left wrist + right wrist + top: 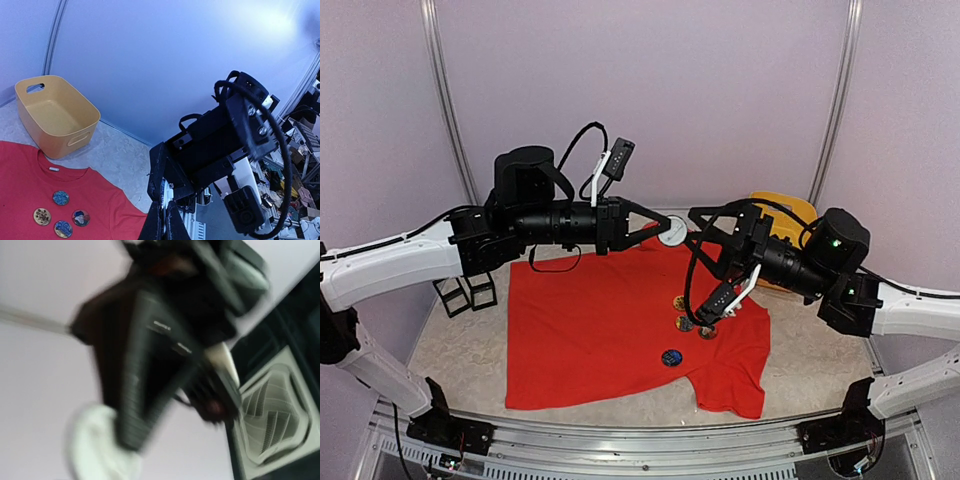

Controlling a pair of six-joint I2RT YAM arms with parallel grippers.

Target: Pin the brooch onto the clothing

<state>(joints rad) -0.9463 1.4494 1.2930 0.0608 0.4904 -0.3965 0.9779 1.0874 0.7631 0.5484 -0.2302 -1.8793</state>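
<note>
The brooch [673, 237], a round white disc, hangs in the air above the collar end of the clothing [590, 330], a red T-shirt spread flat on the table. My left gripper [665, 231] is shut on the brooch, reaching in from the left. In the left wrist view its fingertips [167, 222] pinch the brooch's thin edge [162, 190]. My right gripper [698, 228] faces it from the right, jaws open just short of the brooch. The blurred right wrist view shows the white brooch [95, 450] at the left gripper's dark fingers [127, 405].
Several round badges [685, 323] lie on the shirt's right chest [61, 197]. A yellow basket [790, 212] stands behind the right arm, empty in the left wrist view [55, 115]. Two small black stands [465, 292] sit left of the shirt.
</note>
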